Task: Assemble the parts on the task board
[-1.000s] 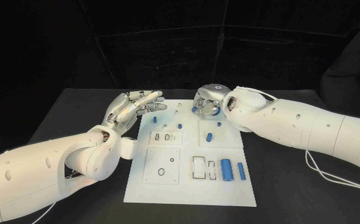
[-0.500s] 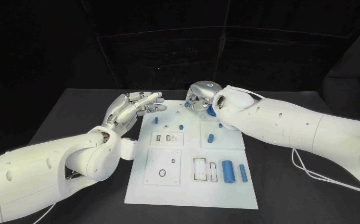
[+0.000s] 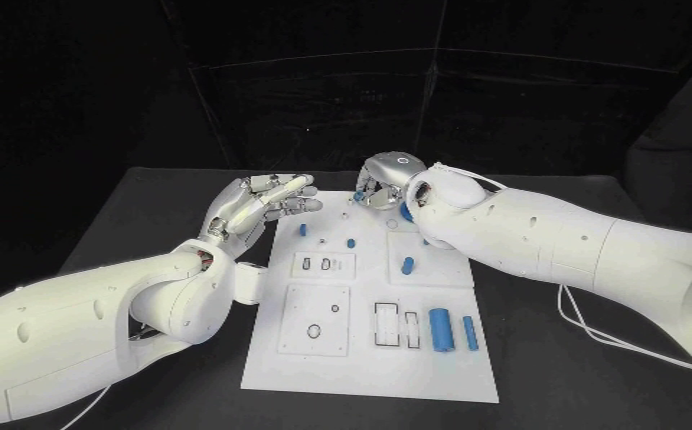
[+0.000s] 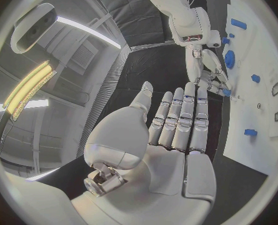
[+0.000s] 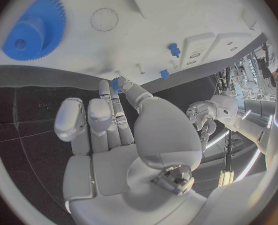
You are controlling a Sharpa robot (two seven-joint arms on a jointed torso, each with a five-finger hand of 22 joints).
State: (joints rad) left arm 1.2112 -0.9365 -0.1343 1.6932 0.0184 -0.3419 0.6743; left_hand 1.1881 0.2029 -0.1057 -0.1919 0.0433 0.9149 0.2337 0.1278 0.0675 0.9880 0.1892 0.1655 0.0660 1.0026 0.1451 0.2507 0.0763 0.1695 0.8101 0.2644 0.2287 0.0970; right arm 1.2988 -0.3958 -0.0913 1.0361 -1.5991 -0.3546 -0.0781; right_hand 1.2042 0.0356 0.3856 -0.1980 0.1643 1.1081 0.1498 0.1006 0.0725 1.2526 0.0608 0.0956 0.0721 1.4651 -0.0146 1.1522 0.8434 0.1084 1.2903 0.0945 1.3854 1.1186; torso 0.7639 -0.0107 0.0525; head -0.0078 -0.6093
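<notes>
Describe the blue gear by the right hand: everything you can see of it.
The blue gear is a round, flat wheel of what looks like matte plastic, with fine teeth around its rim, a raised hub and a small centre hole. It lies flat on the white task board, close to the board's edge. Nothing touches it in the right wrist view: the right hand is beside it, fingers gripping a smaller blue piece.

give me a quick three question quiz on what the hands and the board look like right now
1. True or false: the silver left hand holds a part.
2. Which hand pinches the small blue plastic part in its fingers? A: left. B: right.
3. Fill in: the blue toothed plastic gear lies on the ____.
Key: 1 false, it holds nothing; 2 B, the right hand; 3 white task board.
</notes>
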